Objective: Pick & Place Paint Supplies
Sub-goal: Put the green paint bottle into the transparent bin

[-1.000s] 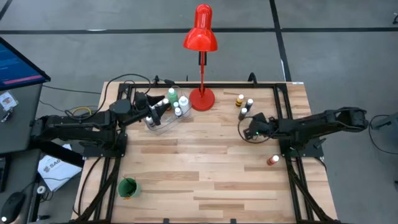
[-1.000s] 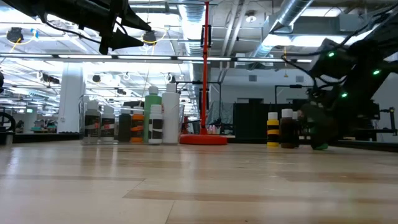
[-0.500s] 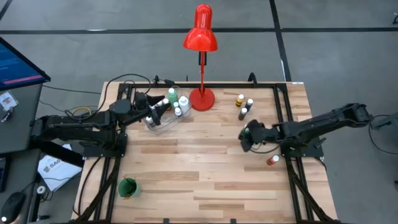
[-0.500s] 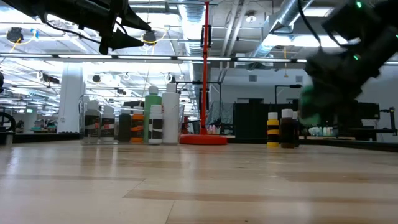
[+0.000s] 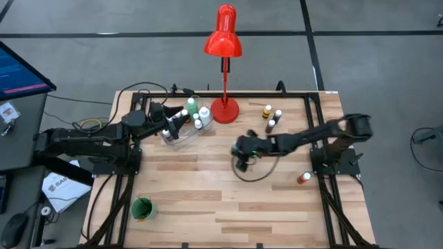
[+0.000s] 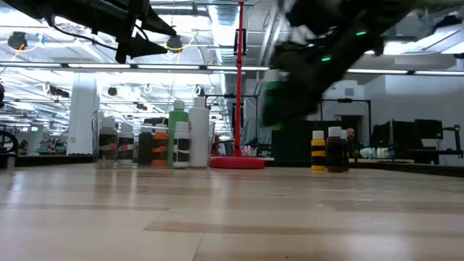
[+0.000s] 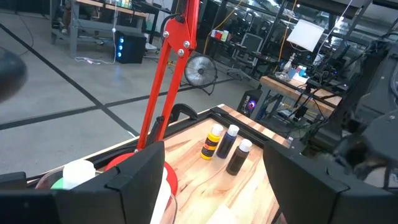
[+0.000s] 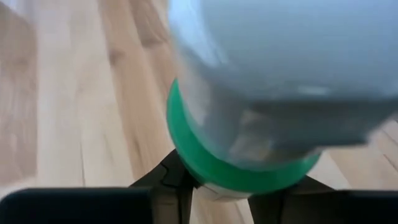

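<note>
A green paint bottle (image 8: 249, 118) is held clenched in the jaws of the right gripper (image 5: 243, 153), raised above the middle of the wooden table (image 5: 228, 207); in the right wrist view its white cap and green body fill the picture. In the low view the bottle (image 6: 277, 101) is seen clear of the tabletop. The left gripper (image 5: 181, 119) is poised over a clear container (image 5: 181, 138) near the base of the red desk lamp (image 5: 224, 41), its jaws spread wide and nothing between them. Several white-capped bottles (image 5: 196, 114) are grouped at that container. Three small bottles (image 5: 271, 117) are left standing near the far right edge, and an orange-red bottle (image 5: 303, 178) is seen beside the right arm's base. A green cup (image 5: 142, 208) stands at the near left corner.
</note>
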Robot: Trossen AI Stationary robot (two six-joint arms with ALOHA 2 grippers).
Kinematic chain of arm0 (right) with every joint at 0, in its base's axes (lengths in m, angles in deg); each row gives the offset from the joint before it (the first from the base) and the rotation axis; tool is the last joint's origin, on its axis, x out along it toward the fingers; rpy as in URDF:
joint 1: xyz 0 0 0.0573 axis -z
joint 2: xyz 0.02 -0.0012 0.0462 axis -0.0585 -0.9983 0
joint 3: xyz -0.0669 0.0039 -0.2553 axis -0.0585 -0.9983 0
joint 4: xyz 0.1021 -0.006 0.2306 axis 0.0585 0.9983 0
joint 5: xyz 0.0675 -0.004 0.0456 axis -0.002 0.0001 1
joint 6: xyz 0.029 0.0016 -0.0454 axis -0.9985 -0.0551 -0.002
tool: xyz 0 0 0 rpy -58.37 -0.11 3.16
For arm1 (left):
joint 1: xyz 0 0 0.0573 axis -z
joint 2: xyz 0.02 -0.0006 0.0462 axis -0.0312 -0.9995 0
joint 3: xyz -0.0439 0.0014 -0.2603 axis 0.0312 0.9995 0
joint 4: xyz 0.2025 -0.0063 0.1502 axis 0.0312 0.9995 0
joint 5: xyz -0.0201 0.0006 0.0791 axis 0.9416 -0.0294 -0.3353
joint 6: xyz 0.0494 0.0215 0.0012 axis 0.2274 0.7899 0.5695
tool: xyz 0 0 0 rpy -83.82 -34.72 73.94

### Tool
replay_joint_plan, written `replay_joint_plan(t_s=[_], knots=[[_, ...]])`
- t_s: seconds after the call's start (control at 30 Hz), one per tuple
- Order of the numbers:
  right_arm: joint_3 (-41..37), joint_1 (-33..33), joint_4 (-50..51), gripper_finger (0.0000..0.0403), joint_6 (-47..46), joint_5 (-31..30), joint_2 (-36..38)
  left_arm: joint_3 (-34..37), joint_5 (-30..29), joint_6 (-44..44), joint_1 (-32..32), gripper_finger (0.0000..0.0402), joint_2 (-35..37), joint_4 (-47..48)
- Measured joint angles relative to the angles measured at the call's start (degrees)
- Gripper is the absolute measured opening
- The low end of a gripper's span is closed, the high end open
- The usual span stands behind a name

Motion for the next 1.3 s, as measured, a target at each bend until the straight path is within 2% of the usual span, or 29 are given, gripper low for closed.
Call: replay_joint_plan(t_s=[0.13, 0.3, 0.53, 0.83, 1.13, 1.3], knots=[[7.9, 1.8, -2.6, 0.0125, 5.1, 4.6, -9.5, 0.0, 0.0, 0.0, 0.0, 0.0265, 0.0, 0.0], [16.8, 2.5, -3.9, 0.0119, 11.0, 7.2, -20.0, 0.0, 0.0, 0.0, 0.0, 0.0265, 0.0, 0.0], [23.8, 2.1, -5.0, 0.0127, 11.6, 8.8, -29.0, 0.0, 0.0, 0.0, 0.0, 0.0265, 0.0, 0.1], [24.8, 1.3, -4.6, 0.0153, 12.9, 8.9, -30.2, 0.0, 0.0, 0.0, 0.0, 0.0265, 0.0, 0.7], [24.8, 1.6, -2.5, 0.0255, 13.5, 8.9, -29.2, 0.0, 0.0, 0.0, 0.0, 0.0265, 0.0, 2.1], [24.7, 1.6, 3.5, 0.0281, 12.0, 9.0, -26.9, 0.0, 2.5, 0.2, 0.0, 0.0265, 0.0, 3.6]])
